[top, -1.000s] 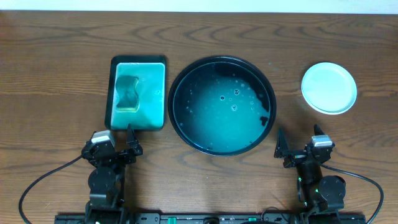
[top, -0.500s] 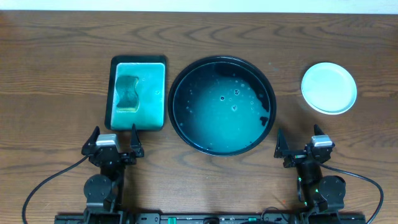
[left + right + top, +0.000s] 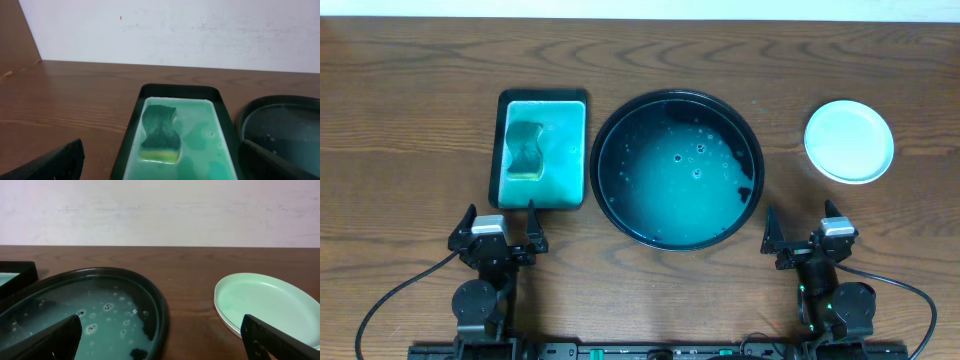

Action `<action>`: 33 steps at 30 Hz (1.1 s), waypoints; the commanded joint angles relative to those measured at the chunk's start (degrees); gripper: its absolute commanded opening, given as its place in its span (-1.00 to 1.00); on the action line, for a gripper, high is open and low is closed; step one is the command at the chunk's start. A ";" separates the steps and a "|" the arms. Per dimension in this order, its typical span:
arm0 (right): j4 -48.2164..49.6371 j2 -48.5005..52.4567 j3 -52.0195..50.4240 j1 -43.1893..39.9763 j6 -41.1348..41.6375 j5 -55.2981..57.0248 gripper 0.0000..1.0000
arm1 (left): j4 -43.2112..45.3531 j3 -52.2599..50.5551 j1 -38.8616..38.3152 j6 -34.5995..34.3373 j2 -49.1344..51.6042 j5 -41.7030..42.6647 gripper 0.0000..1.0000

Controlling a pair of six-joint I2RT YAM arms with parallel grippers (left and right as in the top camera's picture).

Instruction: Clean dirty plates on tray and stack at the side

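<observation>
The round black tray [image 3: 603, 190] sits mid-table and holds teal, bubbly water; no plate shows in it. A stack of pale mint plates [image 3: 849, 141] rests on the bare wood to its right. In the right wrist view the tray's rim [image 3: 161, 311] is at the left and the plates [image 3: 260, 300] at the right. My left gripper [image 3: 501, 213] is open near the front edge, just in front of the rectangular tray. My right gripper [image 3: 801, 214] is open near the front edge, facing the gap between tray and plates. Both hold nothing.
A rectangular black-edged teal tray [image 3: 567, 150] lies left of the round tray, with a green and yellow sponge [image 3: 526, 150] in it. The left wrist view shows that sponge [image 3: 160, 135] straight ahead. Cables loop outward from both grippers to the front edge.
My left gripper has turned a little and squared up to face the rectangular tray. The right arm, tray and plates have not moved.
</observation>
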 commanded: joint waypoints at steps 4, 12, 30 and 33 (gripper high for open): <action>-0.13 -0.33 -0.22 -0.44 -0.70 -0.04 0.98 | 0.46 -0.94 0.85 1.46 -0.52 0.35 0.96; -0.13 -0.33 -0.22 -0.44 -0.70 -0.07 0.99 | -2.97 -0.94 3.61 1.44 -0.52 0.76 0.96; -0.13 -0.33 -0.22 -0.44 -0.70 -0.07 0.98 | -2.97 -0.92 3.50 1.40 -0.35 0.79 0.96; -0.13 -0.33 -0.20 -0.44 -0.70 -0.07 0.99 | -2.97 -0.92 3.50 1.40 -0.35 0.79 0.96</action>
